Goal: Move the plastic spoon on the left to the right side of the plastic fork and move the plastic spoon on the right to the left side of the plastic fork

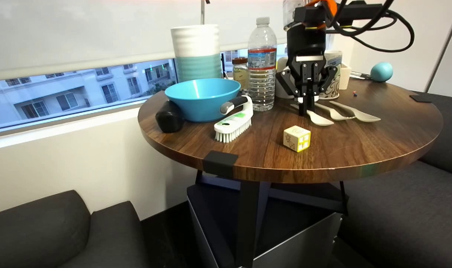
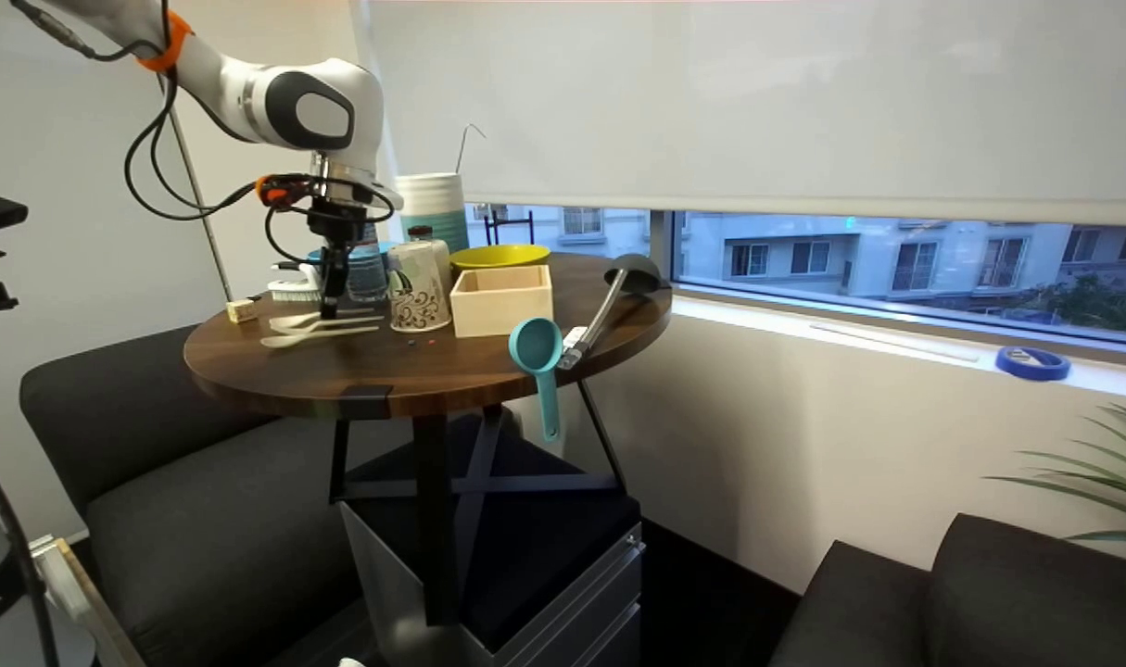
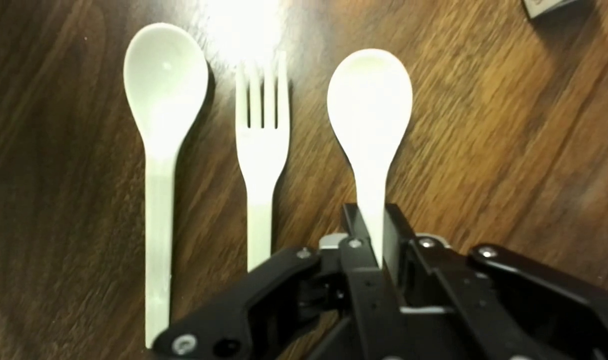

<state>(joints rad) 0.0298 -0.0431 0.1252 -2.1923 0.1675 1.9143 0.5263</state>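
Note:
In the wrist view a pale spoon (image 3: 370, 100) lies right of the pale plastic fork (image 3: 262, 145), and another pale spoon (image 3: 165, 90) lies left of it. All three are roughly parallel, bowls and tines pointing up the picture. My gripper (image 3: 372, 212) is shut on the handle of the right-hand spoon, both fingers against it; the handle's end is hidden by the fingers. In an exterior view my gripper (image 1: 306, 111) points down at the table, with the held spoon's bowl (image 1: 320, 119) close to the tabletop; I cannot tell whether it is lifted. The fork (image 1: 335, 112) and far spoon (image 1: 361, 115) lie beside it.
A wooden block (image 1: 297, 138), a scrub brush (image 1: 233, 124), a blue bowl (image 1: 201, 100) and a water bottle (image 1: 262, 70) stand near the gripper. A patterned cup (image 2: 420, 287), a wooden box (image 2: 502, 310) and a teal scoop (image 2: 536, 347) are at the other side.

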